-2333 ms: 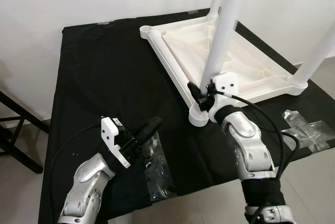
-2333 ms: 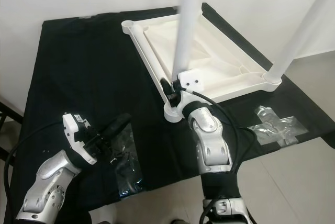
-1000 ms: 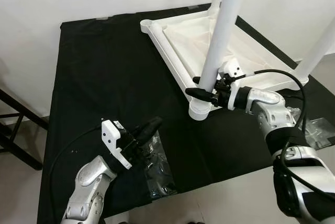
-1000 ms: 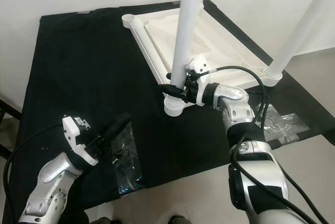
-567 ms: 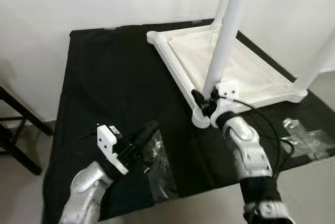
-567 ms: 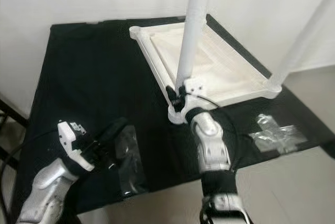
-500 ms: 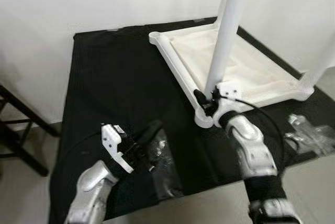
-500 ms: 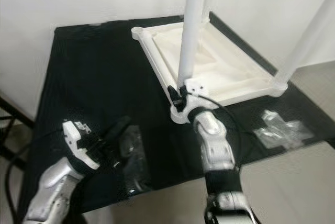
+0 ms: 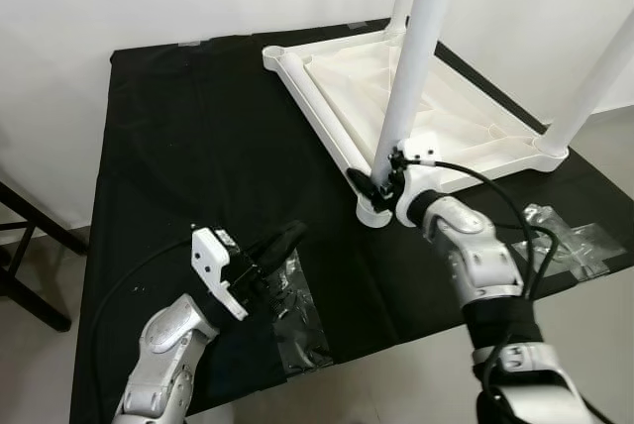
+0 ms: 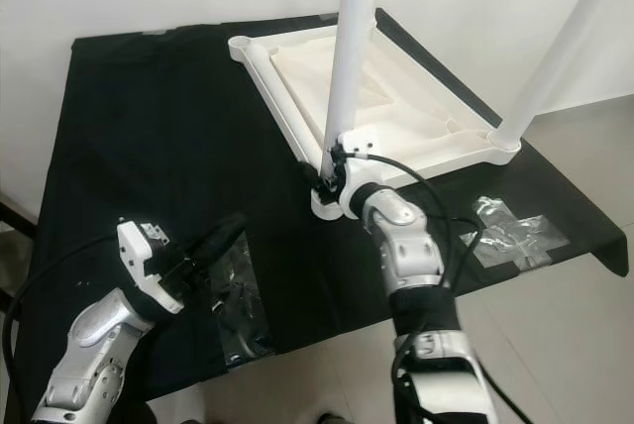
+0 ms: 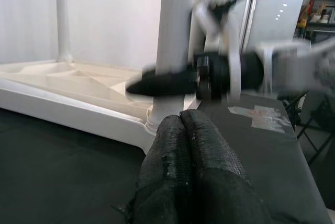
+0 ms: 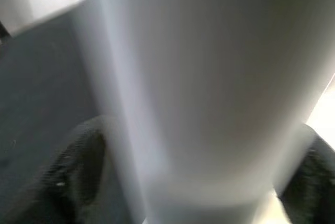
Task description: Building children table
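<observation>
Since a second ago the right arm has turned slightly, still coming at the leg from the near side, elbow tucked toward the body, which suggests it is turning the leg in short strokes to seat it.

On the left, the left claw [image 9: 282, 242] hovers low over a clear plastic bag [image 9: 295, 317] near the front edge of the black-draped surface [image 9: 178, 137], its fingers pressed together and holding nothing; its forearm slants up from the near left corner.

Further right, the upturned white tabletop [image 9: 436, 122] lies flat on the cloth toward the back. The near white leg [image 9: 411, 57] stands upright in the socket at its front corner. The right claw [image 9: 374, 182] is clamped around the base of that leg just above the socket, one finger on each side, as the right wrist view confirms.

Two more legs rise at the back and right corners, and another plastic bag [image 9: 567, 243] lies at the far right.
</observation>
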`<state>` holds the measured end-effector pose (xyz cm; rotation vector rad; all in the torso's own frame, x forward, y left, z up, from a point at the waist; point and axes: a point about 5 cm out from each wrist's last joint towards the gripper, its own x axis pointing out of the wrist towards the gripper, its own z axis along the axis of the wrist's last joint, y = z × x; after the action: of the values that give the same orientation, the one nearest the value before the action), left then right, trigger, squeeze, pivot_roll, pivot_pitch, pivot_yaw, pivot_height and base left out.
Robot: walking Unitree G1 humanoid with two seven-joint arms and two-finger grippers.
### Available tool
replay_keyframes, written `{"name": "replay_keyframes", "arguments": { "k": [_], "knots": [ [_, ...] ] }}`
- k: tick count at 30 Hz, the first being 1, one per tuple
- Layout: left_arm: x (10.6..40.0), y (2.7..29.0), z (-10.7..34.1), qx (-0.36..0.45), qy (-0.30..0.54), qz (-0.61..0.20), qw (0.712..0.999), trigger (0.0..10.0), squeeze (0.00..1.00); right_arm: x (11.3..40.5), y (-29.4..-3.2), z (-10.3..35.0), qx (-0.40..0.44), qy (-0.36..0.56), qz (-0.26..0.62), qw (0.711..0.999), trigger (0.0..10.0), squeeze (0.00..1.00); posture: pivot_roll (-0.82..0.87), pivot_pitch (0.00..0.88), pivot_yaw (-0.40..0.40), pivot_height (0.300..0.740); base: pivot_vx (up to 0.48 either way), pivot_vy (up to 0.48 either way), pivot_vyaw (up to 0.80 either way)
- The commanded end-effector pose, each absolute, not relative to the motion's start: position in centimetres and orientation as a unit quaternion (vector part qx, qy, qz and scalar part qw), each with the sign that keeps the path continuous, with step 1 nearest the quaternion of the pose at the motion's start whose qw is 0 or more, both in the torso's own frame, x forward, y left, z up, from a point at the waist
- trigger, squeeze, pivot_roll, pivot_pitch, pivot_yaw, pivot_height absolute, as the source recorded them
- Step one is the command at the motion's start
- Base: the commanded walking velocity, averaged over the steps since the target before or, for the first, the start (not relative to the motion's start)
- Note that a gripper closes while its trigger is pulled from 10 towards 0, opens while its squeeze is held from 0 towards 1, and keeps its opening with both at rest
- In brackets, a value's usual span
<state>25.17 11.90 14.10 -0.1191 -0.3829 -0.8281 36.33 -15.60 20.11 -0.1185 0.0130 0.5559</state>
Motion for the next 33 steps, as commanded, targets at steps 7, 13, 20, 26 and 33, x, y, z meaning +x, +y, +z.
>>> {"name": "replay_keyframes", "arguments": {
  "k": [7,13,20,26,33],
  "knots": [
    [25.1,11.6,13.7,-0.054,-0.179,-0.404,0.895,10.0,0.0,36.4,-15.7,23.6,-0.115,-0.044,0.443,0.888,10.0,0.0,0.01,0.119,-0.025,0.74,0.0,0.0,0.0],
    [25.1,11.6,13.6,-0.054,-0.178,-0.405,0.895,10.0,0.0,37.5,-15.9,23.9,-0.143,-0.017,0.464,0.874,9.3,0.0,0.03,0.122,-0.033,0.74,0.0,0.0,0.0],
    [25.0,11.6,13.6,-0.055,-0.179,-0.405,0.895,10.0,0.0,37.7,-15.9,23.4,-0.131,-0.001,0.485,0.865,0.0,0.0,0.04,0.126,-0.037,0.74,0.0,0.0,0.0],
    [25.0,11.7,13.7,-0.056,-0.181,-0.402,0.896,10.0,0.0,37.6,-16.2,22.1,-0.125,0.007,0.496,0.859,0.0,0.0,0.03,0.134,-0.036,0.74,0.0,0.0,0.0],
    [24.9,11.8,13.8,-0.058,-0.182,-0.402,0.895,10.0,0.0,38.4,-16.7,20.4,-0.105,0.031,0.373,0.921,0.0,0.0,0.01,0.14,-0.041,0.74,0.0,0.0,0.0]
  ]
}}
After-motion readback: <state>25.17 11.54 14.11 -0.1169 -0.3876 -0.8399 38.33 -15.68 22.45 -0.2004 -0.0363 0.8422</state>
